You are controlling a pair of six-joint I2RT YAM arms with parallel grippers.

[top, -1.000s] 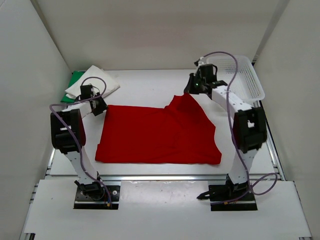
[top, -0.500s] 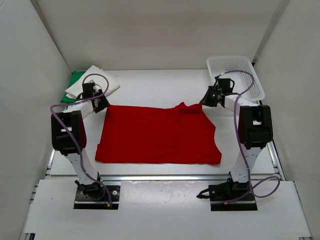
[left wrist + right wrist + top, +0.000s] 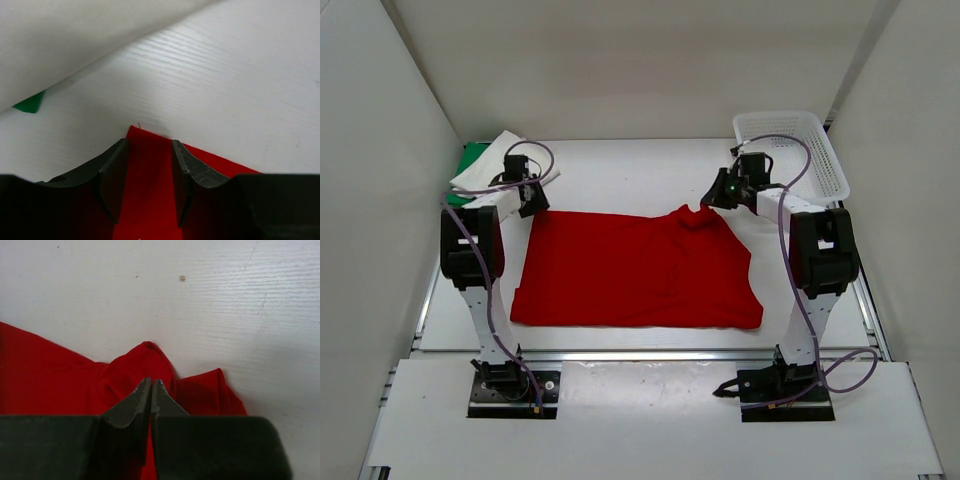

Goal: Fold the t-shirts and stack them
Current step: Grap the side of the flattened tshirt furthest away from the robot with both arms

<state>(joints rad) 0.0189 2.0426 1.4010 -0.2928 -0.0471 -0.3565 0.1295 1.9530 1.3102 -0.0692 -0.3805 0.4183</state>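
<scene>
The red t-shirt (image 3: 635,268) lies spread flat in the middle of the table. My left gripper (image 3: 532,200) is at its far left corner. In the left wrist view the gripper (image 3: 149,150) is open, its jaws standing either side of that red corner (image 3: 150,167), which rests on the table. My right gripper (image 3: 715,195) is at the far right corner, where the cloth bunches up. In the right wrist view it (image 3: 151,382) is shut, with a hump of red cloth (image 3: 145,357) rising to its tips. The folded white t-shirt (image 3: 502,165) lies on the green t-shirt (image 3: 470,160) at the far left.
A white mesh basket (image 3: 812,150) stands at the far right corner, just behind the right arm. The white shirt's edge (image 3: 75,40) and a green tip (image 3: 31,102) lie close beyond the left gripper. White walls close in the table on three sides.
The right gripper has brought the lifted far right part of the red shirt down to the table, first drawing it right, then easing back left. The left gripper has shifted slightly right onto the far left corner.
</scene>
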